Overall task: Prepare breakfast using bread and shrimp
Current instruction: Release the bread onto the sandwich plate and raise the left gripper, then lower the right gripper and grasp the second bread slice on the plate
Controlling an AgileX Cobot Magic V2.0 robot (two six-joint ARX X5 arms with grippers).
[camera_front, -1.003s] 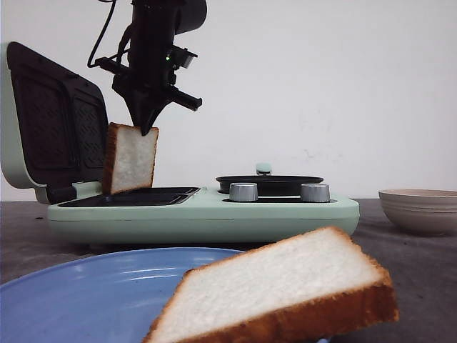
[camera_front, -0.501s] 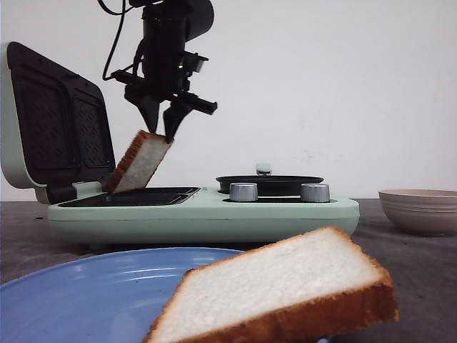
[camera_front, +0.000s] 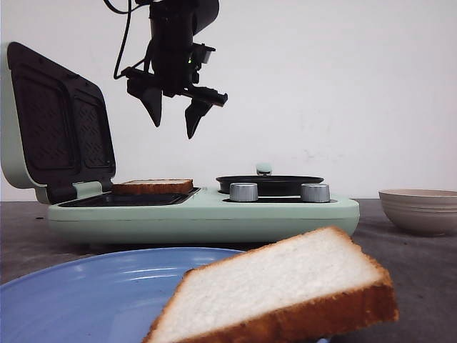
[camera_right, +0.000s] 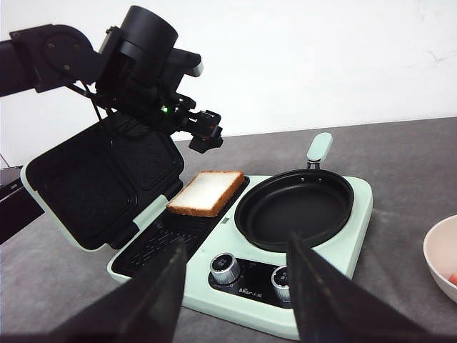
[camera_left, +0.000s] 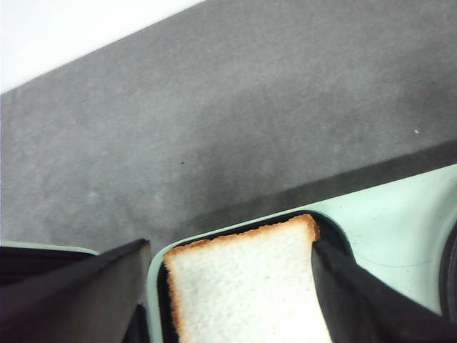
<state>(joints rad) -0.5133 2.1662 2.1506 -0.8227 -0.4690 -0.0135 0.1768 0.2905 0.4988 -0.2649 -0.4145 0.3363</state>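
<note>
While jaws gape, bread (camera_front: 152, 186) flat on grill plate (camera_right: 161, 239) below.

Near bread slice (camera_front: 285, 293), blue plate (camera_front: 86, 293) cut off below.

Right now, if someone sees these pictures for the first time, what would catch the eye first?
Probably the bread slice lying on the blue plate, huge and close in the front view. Behind it stands the mint-green breakfast maker with its lid open, a second slice lying flat on its grill plate beside the round black pan. Above that slice hangs the left gripper, open and empty.
</note>
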